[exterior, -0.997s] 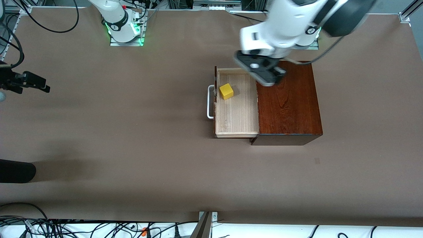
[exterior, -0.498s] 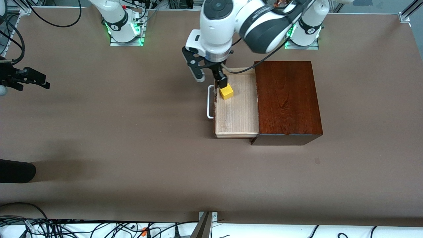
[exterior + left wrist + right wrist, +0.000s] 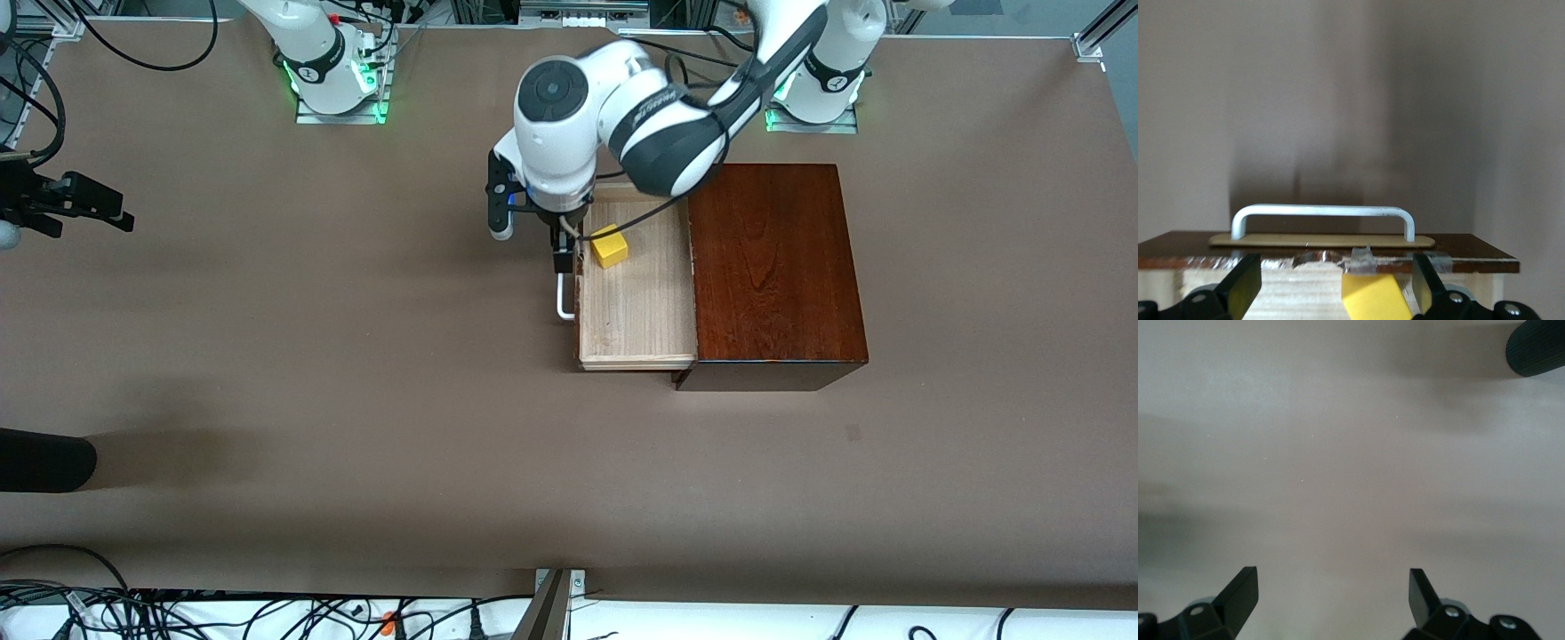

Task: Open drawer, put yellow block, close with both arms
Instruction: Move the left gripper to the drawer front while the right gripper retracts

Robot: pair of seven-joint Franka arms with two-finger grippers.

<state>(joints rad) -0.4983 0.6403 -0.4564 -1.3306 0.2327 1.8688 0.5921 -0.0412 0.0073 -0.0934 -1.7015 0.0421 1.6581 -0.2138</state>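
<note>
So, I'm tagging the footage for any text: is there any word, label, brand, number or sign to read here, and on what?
Left arm's grey wrist cover: small white lettering, too small to read.
Round marks on the two green-lit arm bases: logos, no legible text.
Dark reddish-brown glossy wooden box, pale wooden drawer, small yellow cube: no text.
</note>
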